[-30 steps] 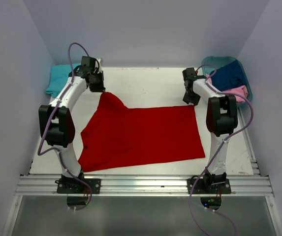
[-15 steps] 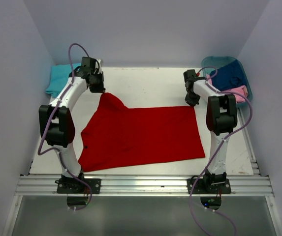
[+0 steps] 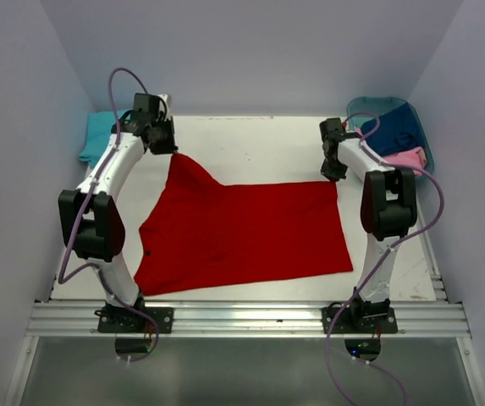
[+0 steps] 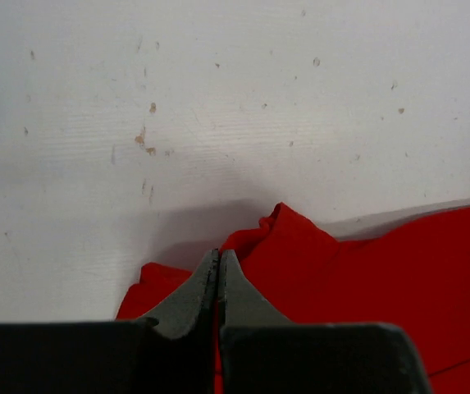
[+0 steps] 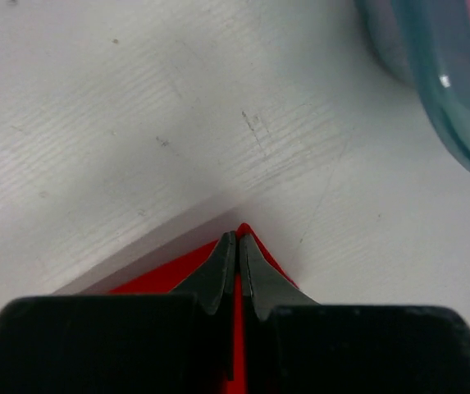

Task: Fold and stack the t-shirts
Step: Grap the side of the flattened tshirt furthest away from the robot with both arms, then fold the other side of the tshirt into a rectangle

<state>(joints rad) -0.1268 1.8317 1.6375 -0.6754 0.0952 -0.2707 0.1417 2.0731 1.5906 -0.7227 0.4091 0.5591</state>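
two claws are clenched on the red t-shirt, which we see spread across the middle of the table. our left gripper pinches a bunched fold at its far left corner; our right gripper nips the far right corner tip. a turquoise t-shirt lies at the table's far left edge. a navy tee and a pink tee sit in the teal basket.
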